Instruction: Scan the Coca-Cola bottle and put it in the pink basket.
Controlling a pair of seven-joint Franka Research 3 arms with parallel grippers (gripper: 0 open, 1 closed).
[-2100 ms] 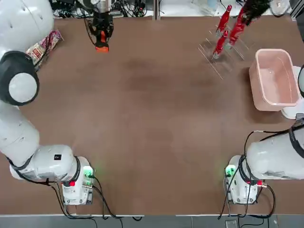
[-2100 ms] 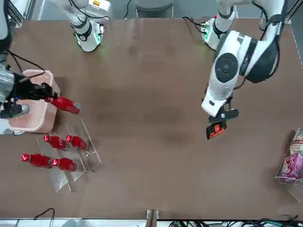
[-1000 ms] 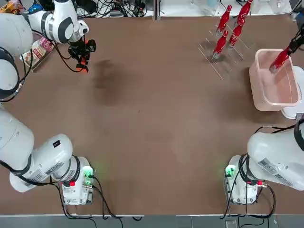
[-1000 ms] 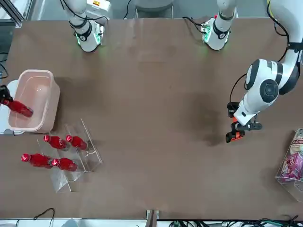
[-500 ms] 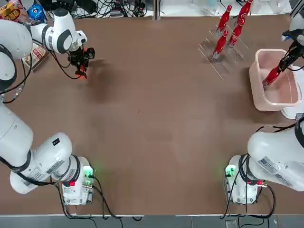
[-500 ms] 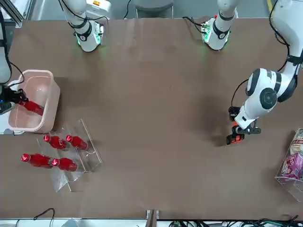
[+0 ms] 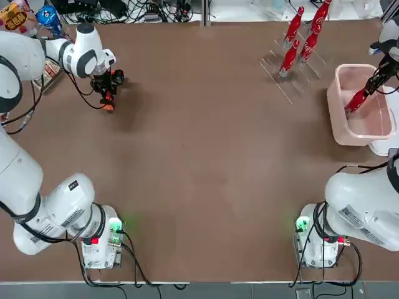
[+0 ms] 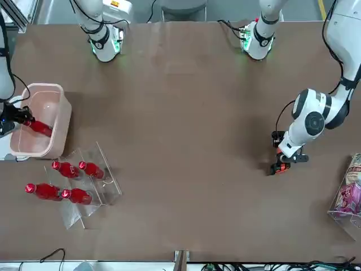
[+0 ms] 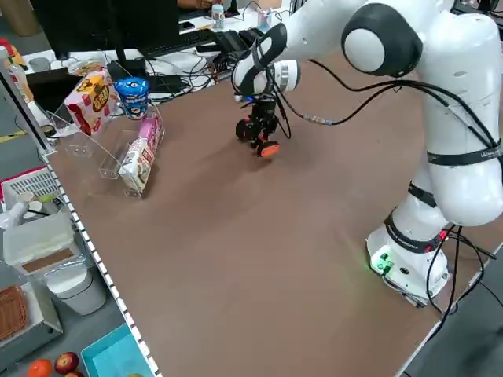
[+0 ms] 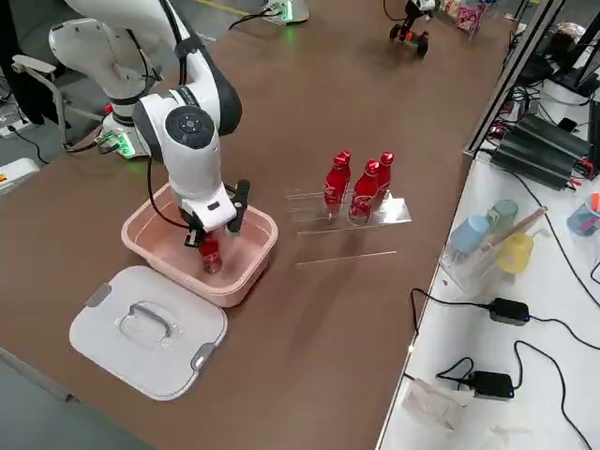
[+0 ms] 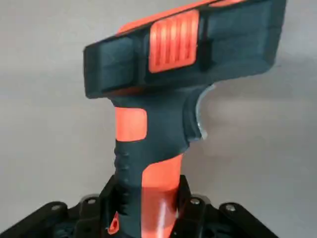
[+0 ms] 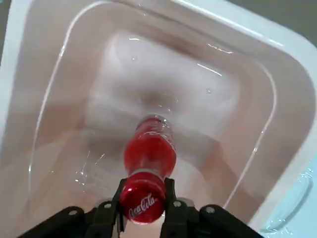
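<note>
My right gripper point(image 7: 376, 79) is shut on the cap end of a red Coca-Cola bottle point(image 7: 356, 100), which hangs tilted inside the pink basket point(image 7: 337, 122) at the table's right edge. The right wrist view looks down the bottle point(image 12: 150, 148) from its logo cap to the basket's floor point(image 12: 163, 84); I cannot tell whether the base touches. From the front the bottle point(image 8: 40, 127) lies within the basket's rim point(image 8: 63, 121). My left gripper point(image 7: 107, 86) is shut on the orange-and-black scanner point(image 11: 168, 89), held low over the far left of the table point(image 9: 266, 145).
A clear acrylic rack point(image 7: 288, 73) at the far right holds several more red bottles point(image 7: 308, 42). The basket's white lid point(image 10: 150, 328) lies beside it. A clear holder with snack packs point(image 9: 134, 153) stands at the far left edge. Cables run along the far edge.
My right gripper carried the bottle from the rack over the basket and lowered it inside. My left arm swung the scanner to the far left and down toward the table.
</note>
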